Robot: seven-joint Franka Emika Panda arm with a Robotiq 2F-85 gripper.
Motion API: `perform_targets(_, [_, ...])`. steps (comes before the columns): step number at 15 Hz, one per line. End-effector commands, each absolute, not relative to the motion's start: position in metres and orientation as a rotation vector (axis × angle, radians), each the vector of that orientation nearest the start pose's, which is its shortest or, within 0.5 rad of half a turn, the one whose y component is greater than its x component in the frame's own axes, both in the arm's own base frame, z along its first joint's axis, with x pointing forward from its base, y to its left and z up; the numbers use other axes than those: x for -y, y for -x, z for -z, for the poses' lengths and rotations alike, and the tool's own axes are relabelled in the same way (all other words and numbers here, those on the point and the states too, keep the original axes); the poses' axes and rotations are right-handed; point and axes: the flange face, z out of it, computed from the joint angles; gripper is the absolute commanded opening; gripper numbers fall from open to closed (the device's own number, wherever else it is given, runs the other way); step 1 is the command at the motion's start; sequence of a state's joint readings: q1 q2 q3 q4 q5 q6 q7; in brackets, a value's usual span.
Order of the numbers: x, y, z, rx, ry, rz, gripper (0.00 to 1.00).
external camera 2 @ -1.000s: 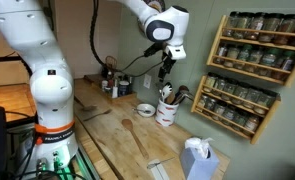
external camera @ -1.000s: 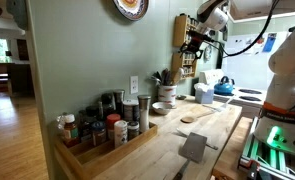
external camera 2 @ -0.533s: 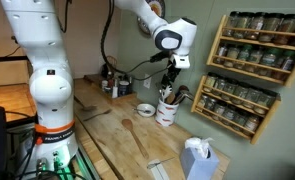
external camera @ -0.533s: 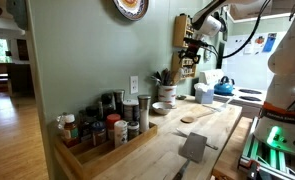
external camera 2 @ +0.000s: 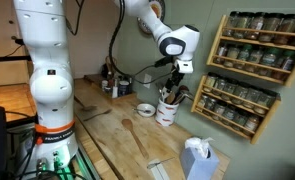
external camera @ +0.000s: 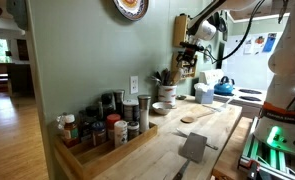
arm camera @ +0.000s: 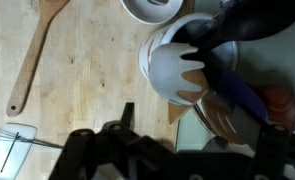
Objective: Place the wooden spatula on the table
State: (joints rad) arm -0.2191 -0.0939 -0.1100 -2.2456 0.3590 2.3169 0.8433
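Matt planked wooden table (arm camera: pixel 97 95), glossy white crock (arm camera: pixel 165 72)

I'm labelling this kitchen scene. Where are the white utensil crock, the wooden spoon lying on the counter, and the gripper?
white utensil crock (external camera 2: pixel 166 113): in an exterior view, on its front wall.
wooden spoon (arm camera: pixel 32 62): wrist view, on the middle of its handle.
gripper (external camera 2: pixel 174 82): in an exterior view, midway between its fingertips, above the crock.

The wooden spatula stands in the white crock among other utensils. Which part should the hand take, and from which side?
Take the wooden spatula by its top end, the only part free above the rim of the crock. Come straight down from above, where the hand hangs open: the spatula seems to stand nearly upright, and dark utensils crowd its sides.
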Motion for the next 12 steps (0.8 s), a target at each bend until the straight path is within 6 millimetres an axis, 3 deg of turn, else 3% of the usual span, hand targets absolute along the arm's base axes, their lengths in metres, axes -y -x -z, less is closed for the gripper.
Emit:
perform_targets(1, [0.159, -0.511, -0.415, -1.791, 2.167, 0.14, 1.0])
perform_targets(12, [0.125, -0.526, -0.412, -1.678, 2.252, 0.209, 1.0])
